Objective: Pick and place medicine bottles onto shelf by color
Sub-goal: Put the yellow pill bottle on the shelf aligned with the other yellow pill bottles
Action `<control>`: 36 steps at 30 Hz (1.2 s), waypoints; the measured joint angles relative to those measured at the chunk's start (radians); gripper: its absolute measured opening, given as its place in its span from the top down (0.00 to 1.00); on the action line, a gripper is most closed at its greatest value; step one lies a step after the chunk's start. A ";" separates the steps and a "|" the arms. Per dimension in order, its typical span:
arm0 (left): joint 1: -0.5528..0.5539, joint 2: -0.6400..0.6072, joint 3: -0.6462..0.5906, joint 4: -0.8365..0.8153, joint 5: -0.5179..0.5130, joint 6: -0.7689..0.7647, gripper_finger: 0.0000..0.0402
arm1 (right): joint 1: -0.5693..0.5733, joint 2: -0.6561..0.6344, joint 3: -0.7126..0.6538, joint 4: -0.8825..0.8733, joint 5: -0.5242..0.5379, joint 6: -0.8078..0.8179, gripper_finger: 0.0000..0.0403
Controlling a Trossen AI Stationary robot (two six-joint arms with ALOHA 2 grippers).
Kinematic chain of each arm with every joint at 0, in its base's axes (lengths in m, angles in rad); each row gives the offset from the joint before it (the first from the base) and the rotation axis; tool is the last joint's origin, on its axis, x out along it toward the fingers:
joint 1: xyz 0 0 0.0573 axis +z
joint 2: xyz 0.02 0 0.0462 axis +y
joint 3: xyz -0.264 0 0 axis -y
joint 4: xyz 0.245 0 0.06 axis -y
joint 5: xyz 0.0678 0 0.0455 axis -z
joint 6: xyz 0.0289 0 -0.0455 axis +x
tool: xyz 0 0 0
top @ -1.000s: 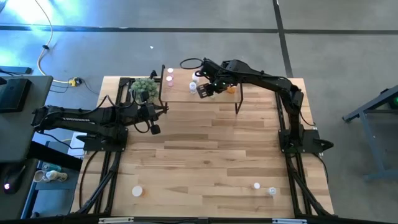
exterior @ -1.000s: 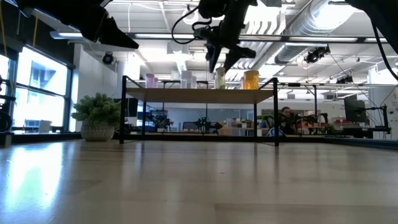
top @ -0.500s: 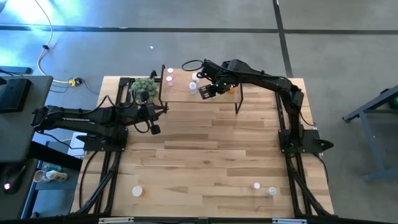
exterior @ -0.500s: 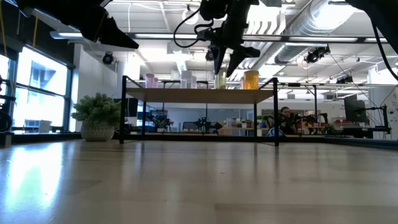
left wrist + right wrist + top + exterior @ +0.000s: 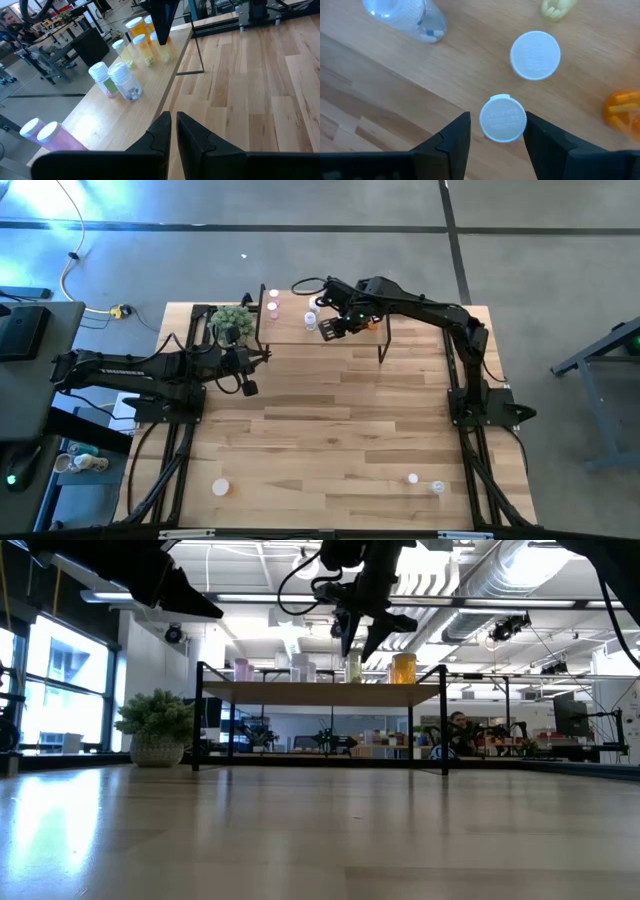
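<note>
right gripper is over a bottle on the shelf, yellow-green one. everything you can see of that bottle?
The yellow-green bottle is a small translucent cylinder with a round, ridged white cap; it looks like plastic. It stands upright on the shelf top near the front edge, beside a second yellow-green bottle and the orange ones. The right gripper hangs above it, open fingers straddling the cap without touching.

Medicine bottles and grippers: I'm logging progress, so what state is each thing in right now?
Right gripper: open, above the shelf, straddling a white-capped yellow-green bottle that stands upright.
Left gripper: shut, empty, waiting beside the shelf.
Pink bottles: upright on the shelf.
Orange bottles: upright on the shelf.
Loose bottles: on the table, not yet shelved.
</note>
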 joint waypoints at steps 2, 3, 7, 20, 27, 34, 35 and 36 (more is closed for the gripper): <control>0.000 0.000 0.000 0.000 0.000 0.000 0.95 | 0.000 0.000 0.000 0.000 0.000 0.000 0.58; 0.000 0.000 0.000 0.000 0.000 0.000 0.95 | 0.000 0.000 0.000 0.000 0.000 -0.001 0.58; 0.000 0.000 0.000 0.000 0.000 0.000 0.95 | 0.000 -0.002 0.000 -0.005 0.020 -0.017 0.58; 0.000 0.000 0.000 0.002 0.000 0.000 0.95 | -0.002 -0.036 0.000 -0.018 0.083 -0.073 0.58; 0.000 0.000 0.000 0.006 0.000 0.000 0.95 | -0.001 -0.037 0.000 -0.016 0.082 -0.085 0.58; 0.000 0.000 0.000 0.002 0.000 0.000 0.95 | -0.001 -0.039 0.000 -0.014 0.082 -0.088 0.58; 0.000 0.000 0.000 0.002 0.000 0.000 0.95 | -0.001 -0.040 0.000 -0.010 0.082 -0.088 0.58; 0.000 0.000 0.000 0.002 0.000 0.000 0.95 | -0.001 -0.042 0.000 -0.005 0.082 -0.088 0.58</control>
